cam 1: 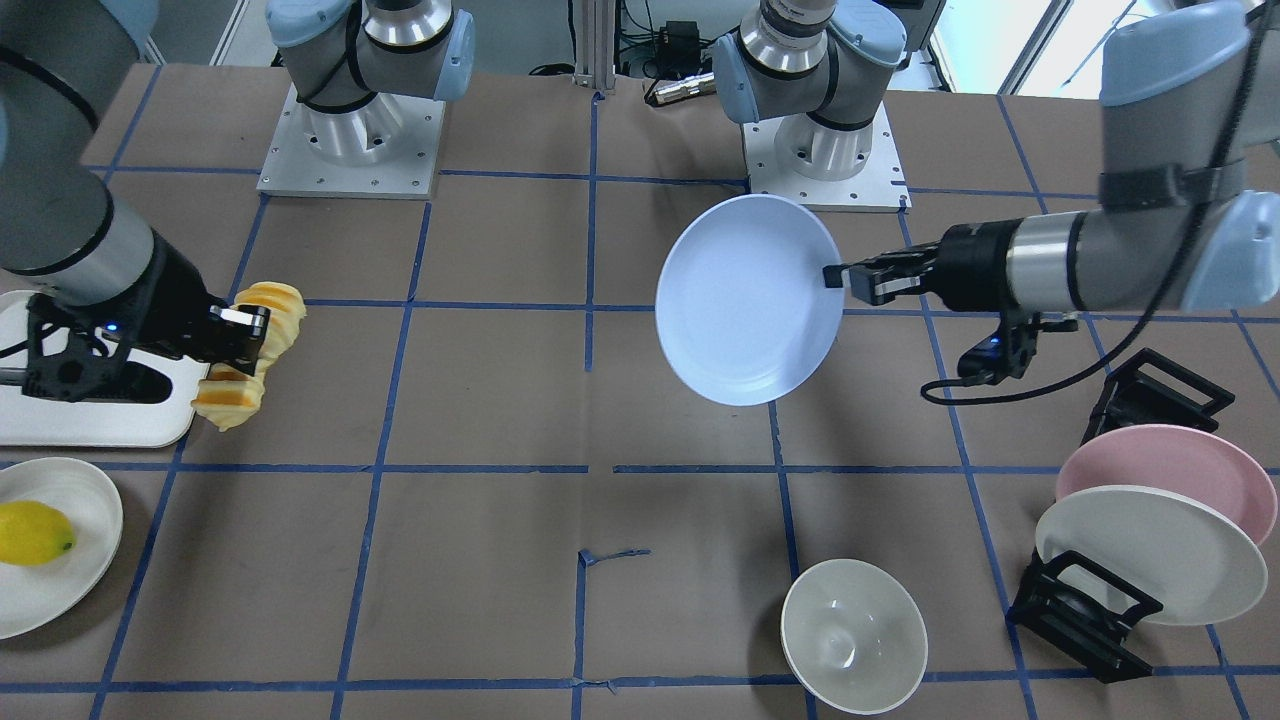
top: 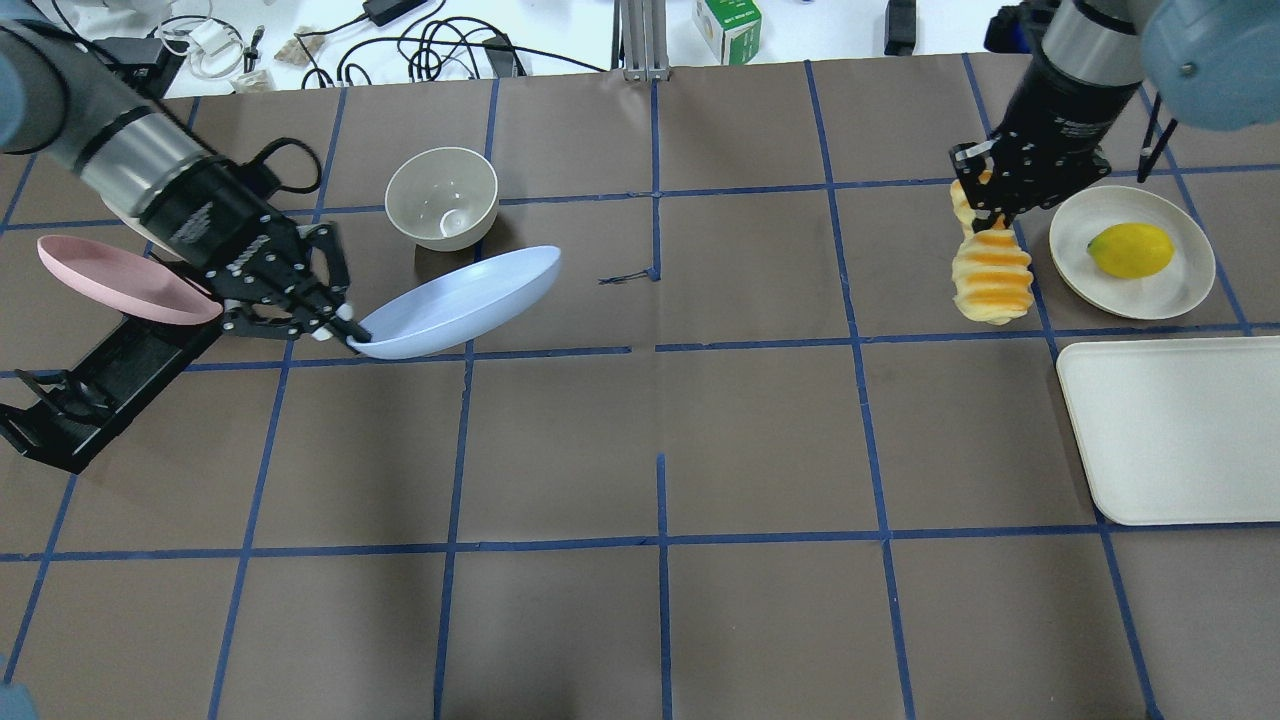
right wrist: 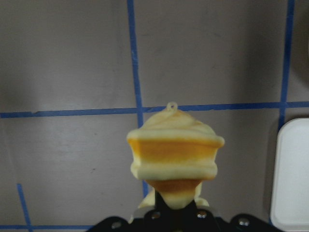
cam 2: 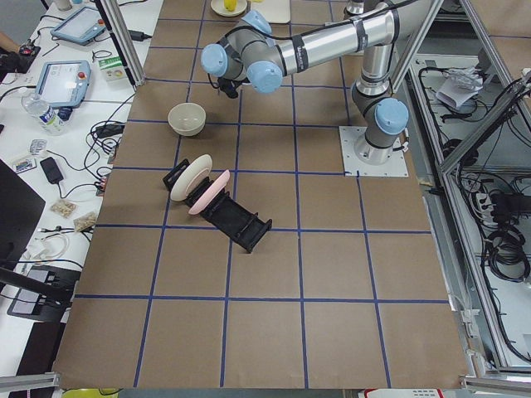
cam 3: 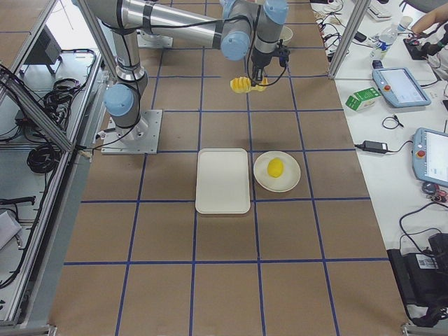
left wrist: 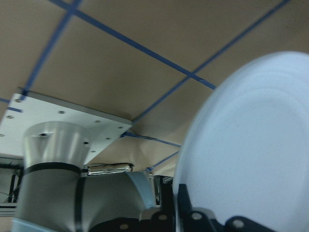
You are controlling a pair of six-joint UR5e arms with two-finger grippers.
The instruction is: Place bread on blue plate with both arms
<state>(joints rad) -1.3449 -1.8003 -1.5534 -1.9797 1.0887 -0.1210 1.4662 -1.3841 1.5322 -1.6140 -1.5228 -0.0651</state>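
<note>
Holding food: we see a cream plate (top: 1150, 295) on the brown worktop (top: 660, 440), and a yellow lemon (top: 1130, 250) lies in it.
Rack: a black rack (cam 1: 1085, 610) holds a pink plate (cam 1: 1180, 470) and a cream-white plate (cam 1: 1150, 555). Both stand tilted on their edges.
Tray: a white tray (top: 1170, 430) lies flat just beside the lemon's plate.
Bowl: a pale bowl (top: 441, 197) stands upright near the blue plate.
Bread: the bread (top: 990, 275) is a row of yellow-orange slices with pale cream edges. It hangs in the air, a little bent, just beside the lemon's plate.
Right pincer: the right pincer (top: 985, 210) is closed tight on the middle of the bread, and the other slices stick out past it.
Blue plate: the blue plate (cam 1: 745, 300) is round, plain and pale blue. We see it up off the worktop and tilted.
Left pincer: the left pincer (cam 1: 835, 275) pinches the blue plate by its rim.
Gap: the bread and the blue plate are well apart, on opposite sides of the worktop.
</note>
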